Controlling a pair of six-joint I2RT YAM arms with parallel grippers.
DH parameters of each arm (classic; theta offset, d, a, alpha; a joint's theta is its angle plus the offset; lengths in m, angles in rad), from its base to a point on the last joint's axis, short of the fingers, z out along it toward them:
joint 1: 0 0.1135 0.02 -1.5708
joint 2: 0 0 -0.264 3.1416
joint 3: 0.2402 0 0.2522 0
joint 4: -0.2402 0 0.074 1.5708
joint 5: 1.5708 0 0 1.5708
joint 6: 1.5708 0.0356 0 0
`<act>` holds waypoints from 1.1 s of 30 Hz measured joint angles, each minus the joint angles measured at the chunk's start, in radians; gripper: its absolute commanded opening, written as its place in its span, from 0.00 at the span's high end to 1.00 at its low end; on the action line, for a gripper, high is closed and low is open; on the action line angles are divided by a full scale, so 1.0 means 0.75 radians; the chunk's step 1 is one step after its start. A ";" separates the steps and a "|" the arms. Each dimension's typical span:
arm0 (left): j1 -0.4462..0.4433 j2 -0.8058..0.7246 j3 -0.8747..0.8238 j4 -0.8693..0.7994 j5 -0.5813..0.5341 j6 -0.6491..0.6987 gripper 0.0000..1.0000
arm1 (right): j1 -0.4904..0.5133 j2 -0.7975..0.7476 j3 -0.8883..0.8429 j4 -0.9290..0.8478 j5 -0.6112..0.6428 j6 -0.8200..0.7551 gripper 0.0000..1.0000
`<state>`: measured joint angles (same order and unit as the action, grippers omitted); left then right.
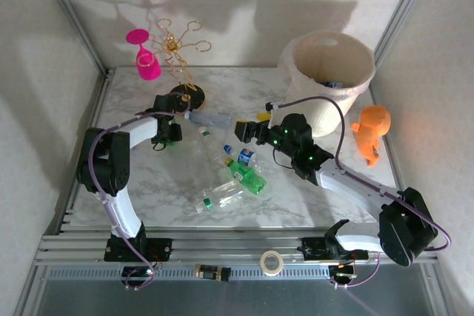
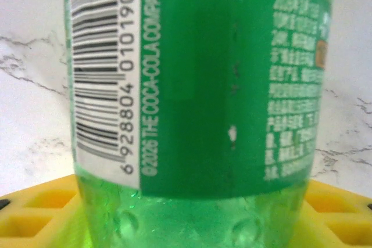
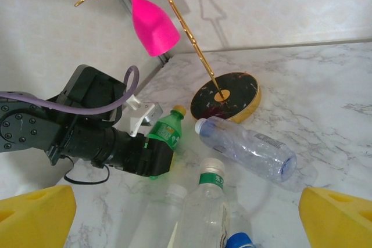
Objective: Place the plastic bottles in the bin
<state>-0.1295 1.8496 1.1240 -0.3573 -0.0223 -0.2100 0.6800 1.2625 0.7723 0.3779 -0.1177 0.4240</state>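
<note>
Green bottle (image 2: 192, 85) glossy plastic; table (image 1: 296, 209) polished marble-look.

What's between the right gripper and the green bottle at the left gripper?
Two clear bottles lying flat: a green-labelled bottle nearest the right gripper, a second bottle beyond it, cap near the green bottle. Right wrist view shows both.

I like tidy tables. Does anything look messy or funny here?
Yes. Several plastic bottles lie tipped on their sides across the marble table instead of in the bin. The pink glass hangs upside down from a gold rack, likely on purpose.
</note>
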 measured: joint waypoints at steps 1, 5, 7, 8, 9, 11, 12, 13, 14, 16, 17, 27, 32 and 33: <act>0.000 -0.009 -0.007 0.002 -0.006 -0.002 0.47 | 0.000 0.000 0.000 0.000 -0.001 0.000 0.01; -0.008 -0.088 -0.031 0.005 -0.022 -0.035 0.47 | 0.000 -0.001 0.000 -0.001 0.002 -0.002 0.01; -0.027 -0.153 -0.035 0.007 -0.023 -0.061 0.47 | 0.001 -0.003 0.004 -0.018 0.013 -0.010 0.01; -0.041 -0.196 -0.038 0.013 -0.015 -0.080 0.47 | 0.001 -0.004 0.013 -0.042 0.022 -0.019 0.01; -0.052 -0.238 -0.046 0.029 0.000 -0.101 0.48 | 0.001 -0.004 0.024 -0.060 0.026 -0.027 0.01; -0.077 -0.350 -0.094 0.086 0.038 -0.162 0.49 | 0.002 -0.004 0.055 -0.099 0.037 -0.053 0.01; -0.087 -0.403 -0.127 0.118 0.052 -0.192 0.49 | 0.002 -0.004 0.071 -0.114 0.042 -0.063 0.01; -0.101 -0.473 -0.176 0.156 0.072 -0.239 0.49 | 0.002 -0.004 0.090 -0.132 0.047 -0.079 0.01; -0.115 -0.538 -0.228 0.193 0.081 -0.284 0.50 | 0.002 -0.005 0.110 -0.146 0.051 -0.096 0.01; -0.153 -0.658 -0.336 0.274 0.085 -0.379 0.51 | 0.002 -0.007 0.138 -0.167 0.052 -0.121 0.01; -0.178 -0.723 -0.400 0.313 0.080 -0.434 0.51 | 0.002 -0.008 0.154 -0.182 0.052 -0.134 0.01; -0.644 -1.153 -0.794 0.773 -0.146 -0.762 0.57 | 0.002 0.000 0.250 -0.233 -0.060 -0.171 0.01; -0.857 -1.074 -0.788 0.964 -0.218 -0.663 0.57 | 0.002 0.031 0.309 -0.266 -0.159 -0.160 0.01; -0.890 -1.047 -0.780 0.988 -0.222 -0.636 0.57 | 0.002 0.034 0.316 -0.271 -0.175 -0.158 0.01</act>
<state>-0.7967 1.0641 0.5392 0.3840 -0.1890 -0.6872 0.6815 1.2877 1.0096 0.1745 -0.2489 0.3058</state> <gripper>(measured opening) 0.599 0.987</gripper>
